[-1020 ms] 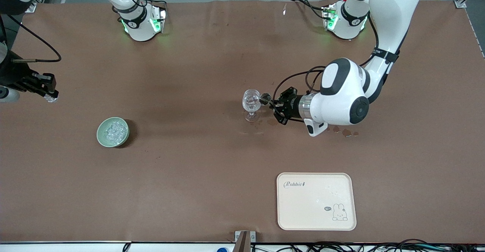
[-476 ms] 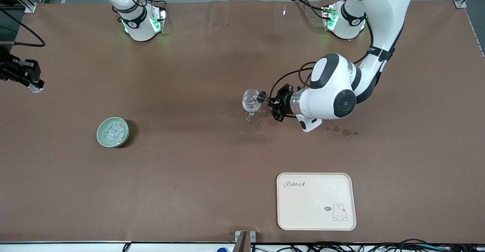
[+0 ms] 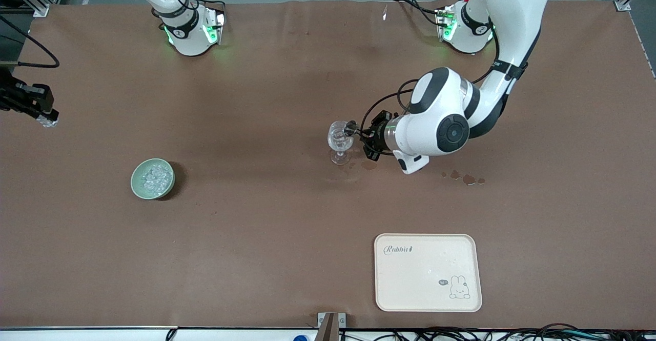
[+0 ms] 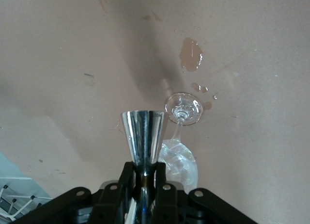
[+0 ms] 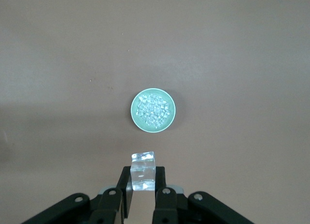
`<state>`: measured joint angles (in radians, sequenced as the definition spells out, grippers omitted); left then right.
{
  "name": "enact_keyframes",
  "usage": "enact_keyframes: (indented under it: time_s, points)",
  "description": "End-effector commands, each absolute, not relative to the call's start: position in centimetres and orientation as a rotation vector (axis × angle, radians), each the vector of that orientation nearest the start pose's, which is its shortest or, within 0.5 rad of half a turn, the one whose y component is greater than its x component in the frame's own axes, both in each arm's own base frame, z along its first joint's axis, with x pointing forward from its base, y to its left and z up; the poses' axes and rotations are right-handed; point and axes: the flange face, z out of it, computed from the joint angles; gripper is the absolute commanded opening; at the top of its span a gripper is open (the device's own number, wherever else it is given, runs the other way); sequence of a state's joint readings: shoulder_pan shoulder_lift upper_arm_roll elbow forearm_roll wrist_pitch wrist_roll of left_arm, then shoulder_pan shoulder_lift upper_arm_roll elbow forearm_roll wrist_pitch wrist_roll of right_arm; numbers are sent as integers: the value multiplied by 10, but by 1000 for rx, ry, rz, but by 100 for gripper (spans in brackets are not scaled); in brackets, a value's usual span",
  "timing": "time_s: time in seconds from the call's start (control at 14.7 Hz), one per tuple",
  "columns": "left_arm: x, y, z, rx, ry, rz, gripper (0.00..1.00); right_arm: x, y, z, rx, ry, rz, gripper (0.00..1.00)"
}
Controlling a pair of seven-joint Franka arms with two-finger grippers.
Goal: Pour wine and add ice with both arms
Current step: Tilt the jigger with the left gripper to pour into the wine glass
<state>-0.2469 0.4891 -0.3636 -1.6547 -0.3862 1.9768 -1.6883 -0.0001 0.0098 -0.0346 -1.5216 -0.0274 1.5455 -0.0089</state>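
A clear stemmed glass (image 3: 339,138) stands mid-table; it also shows in the left wrist view (image 4: 181,158). My left gripper (image 3: 366,136) is shut on a shiny metal jigger (image 4: 144,132), tipped so its mouth (image 3: 351,128) is at the glass's rim. I cannot make out any wine. My right gripper (image 3: 43,114) is shut on a clear ice cube (image 5: 144,169) and holds it over the table's edge at the right arm's end. A green bowl (image 3: 152,178) heaped with ice cubes (image 5: 153,110) sits on the table.
A cream tray (image 3: 428,272) with a rabbit drawing lies near the front edge. Wet spots (image 3: 464,178) mark the brown cloth beside the glass and under the left arm, and they also show in the left wrist view (image 4: 191,54).
My left arm's wrist has swung toward the glass, bringing the jigger's mouth to the rim. My right gripper has lifted the ice cube a little higher and is still moving.
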Motion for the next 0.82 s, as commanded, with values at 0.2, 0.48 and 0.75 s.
enact_keyframes:
  time_s: [0.2, 0.48, 0.75]
  points:
    - [534, -382, 356, -2502, -1863, 690, 0, 551, -19, 630, -3166, 18, 16, 0]
    - [534, -381, 360, -2510, -1860, 665, 0, 552, -18, 625, -3166, 15, 18, 1]
    - [531, -390, 361, -2512, -1858, 657, 0, 552, -18, 625, -3164, 15, 18, 1]
